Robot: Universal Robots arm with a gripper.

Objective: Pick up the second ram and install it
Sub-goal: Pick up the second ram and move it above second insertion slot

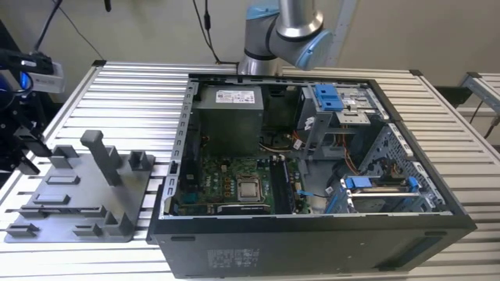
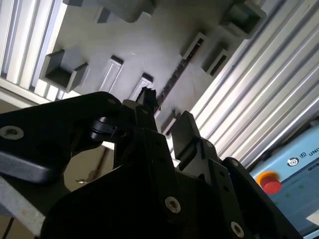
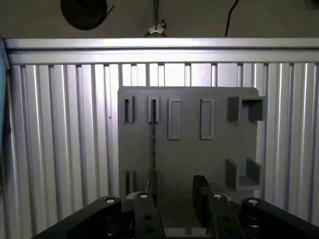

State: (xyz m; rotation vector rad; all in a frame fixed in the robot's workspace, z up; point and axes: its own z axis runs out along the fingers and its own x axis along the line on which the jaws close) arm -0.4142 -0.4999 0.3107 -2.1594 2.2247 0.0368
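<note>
The second ram (image 3: 153, 144) stands on edge as a thin dark strip in the grey tray (image 3: 189, 154), held between two small holder blocks. The second wrist view shows the ram (image 2: 175, 78) as a narrow dark line running away from the fingers. My gripper (image 3: 175, 191) hangs well above the tray's near edge, open, with nothing between its black fingers (image 3: 200, 188). One finger (image 2: 147, 98) lines up roughly with the stick's near end, and the gripper (image 2: 167, 117) is apart from it. In the exterior view the tray (image 1: 78, 193) lies on the left.
An open computer case (image 1: 312, 158) fills the middle of the ribbed aluminium table (image 1: 133, 88), with the green motherboard (image 1: 226, 181) and its long black slots (image 1: 280, 184) inside. Tall grey holder blocks (image 1: 100, 155) rise from the tray. The arm's base (image 1: 281, 29) stands behind the case.
</note>
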